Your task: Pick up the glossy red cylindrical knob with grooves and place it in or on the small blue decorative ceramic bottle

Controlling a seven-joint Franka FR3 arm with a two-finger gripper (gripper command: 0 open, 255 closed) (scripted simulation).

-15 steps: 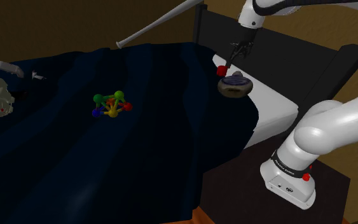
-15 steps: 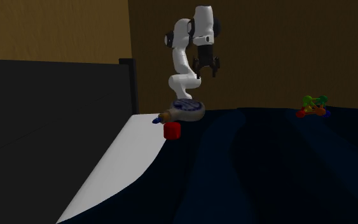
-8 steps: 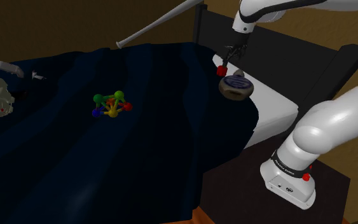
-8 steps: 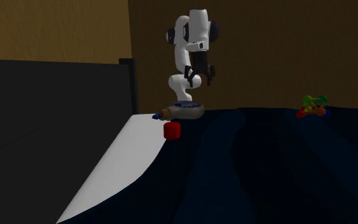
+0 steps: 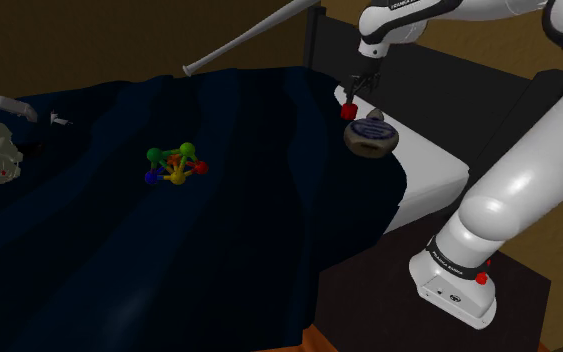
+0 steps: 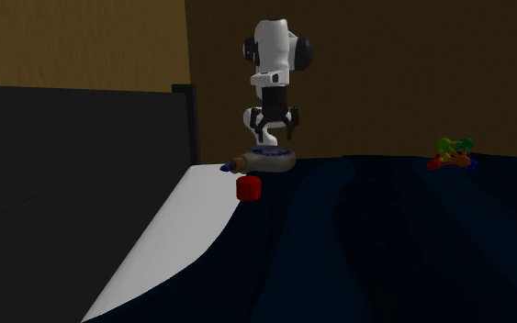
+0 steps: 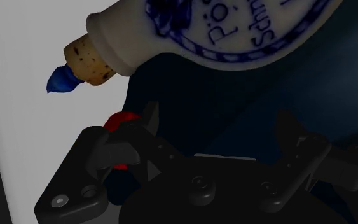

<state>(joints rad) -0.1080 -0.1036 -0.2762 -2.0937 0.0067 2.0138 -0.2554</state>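
Gripper (image 6: 273,139) is open: fingers spread, nothing between them. It hangs over the bottle (image 6: 265,162) without touching it. The red knob (image 6: 248,188) sits on the bed at the edge of the dark blue blanket (image 5: 169,240), where the white sheet (image 6: 183,239) starts, just beside the bottle's neck. The bottle lies on its side, white with blue print, with a cork (image 7: 91,60) in the neck and a small blue tip past it. In the wrist view the knob peeks out from behind one finger, outside the gap, not gripped. In the shoulder view the gripper points down, close above the knob. A colored ball toy (image 5: 176,165) sits mid-blanket, well apart from both.
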